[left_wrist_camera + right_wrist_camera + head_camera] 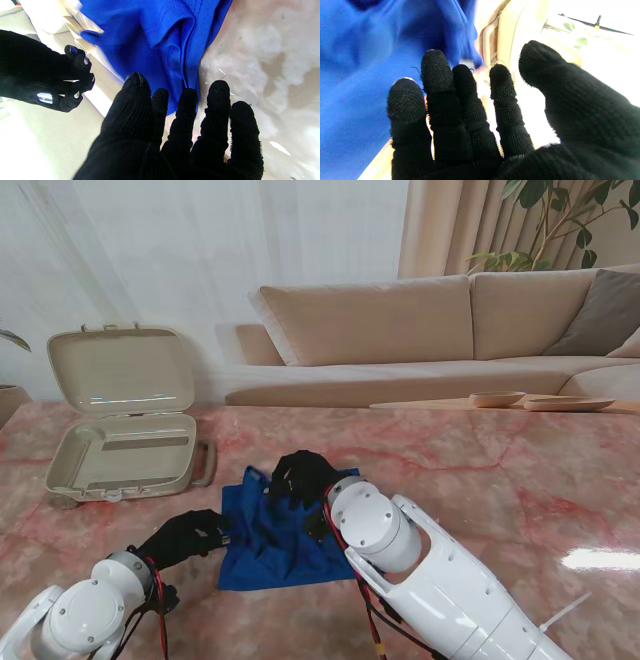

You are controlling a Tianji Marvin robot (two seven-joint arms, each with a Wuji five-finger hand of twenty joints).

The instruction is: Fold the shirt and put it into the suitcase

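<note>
A blue shirt point(282, 532) lies crumpled on a pink marble bench point(480, 480), between two black-gloved robot hands. The left hand point(185, 537) sits at the shirt's left edge; in its wrist view the fingers point(217, 100) are spread and straight, tips just at the hem, pinching nothing. The right hand point(303, 476) is raised over the shirt's far edge, palm down; its wrist view shows fingers point(436, 72) extended and slightly apart, with blue cloth lying just ahead of them and no fold gripped between them. Beyond the fingertips of the right hand, farther from me and to the left, a beige suitcase point(125, 420) stands open on the bench — lid upright, the tray holding no clothing — its handle close beside the shirt. A tan sofa point(430, 330) runs behind the bench.
</note>
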